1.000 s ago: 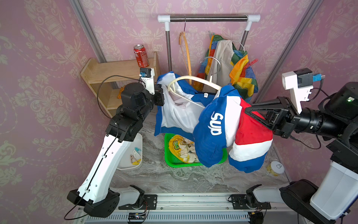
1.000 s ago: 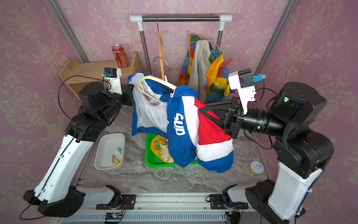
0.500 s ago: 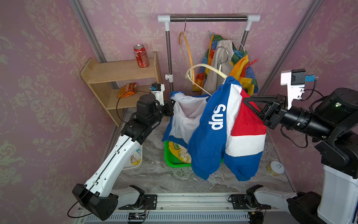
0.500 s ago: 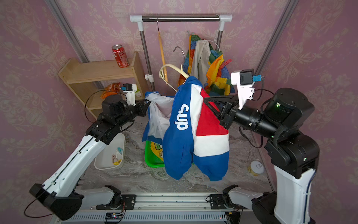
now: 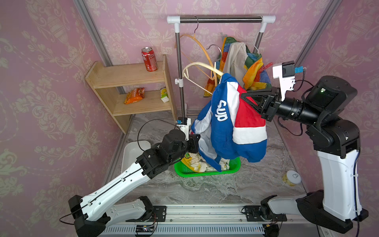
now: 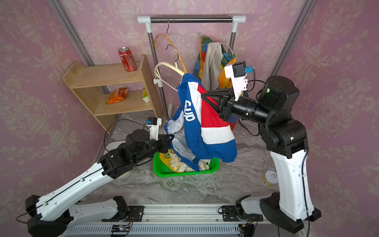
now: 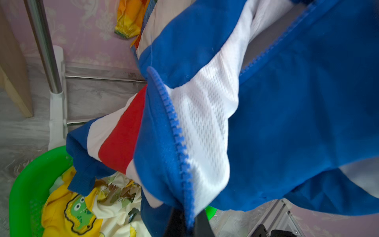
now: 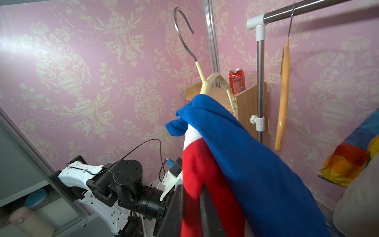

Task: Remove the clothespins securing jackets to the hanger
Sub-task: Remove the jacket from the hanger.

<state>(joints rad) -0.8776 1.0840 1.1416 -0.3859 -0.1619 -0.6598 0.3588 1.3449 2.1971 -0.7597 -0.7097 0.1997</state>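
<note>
1. A thin blue, red and white jacket [image 5: 227,127] with white lettering and white mesh lining is draped over one arm of a pale cream curved plastic hanger [image 5: 202,65]. The hanger's wire hook is off the steel rail [image 5: 221,20] and in open air.
2. The jacket is held above the middle of the grey marble-patterned table [image 5: 205,188], and its hem reaches into a green perforated plastic basket [image 5: 205,175].
3. The left gripper [image 7: 189,221] is closed on the toothed blue zipper edge of the jacket's open front, low down and just above the basket.
4. The right gripper [image 5: 243,95] is clamped on the red shoulder panel high up. In the right wrist view, red cloth is seen pinched between its black fingers [image 8: 174,205].
5. A crumpled yellow jacket with dinosaur print [image 7: 67,207] lies inside the basket.
6. A rainbow patchwork jacket with cream lining [image 5: 254,71] hangs from the rail near the table's back right corner. A small red plastic clothespin [image 5: 266,67] juts from the side of it nearest the right arm.
7. A white rectangular tray [image 5: 133,151] lies along the left edge, partly hidden under the left arm.
8. Bare marble is left between the basket and the front edge, and from the basket toward the right edge.
</note>
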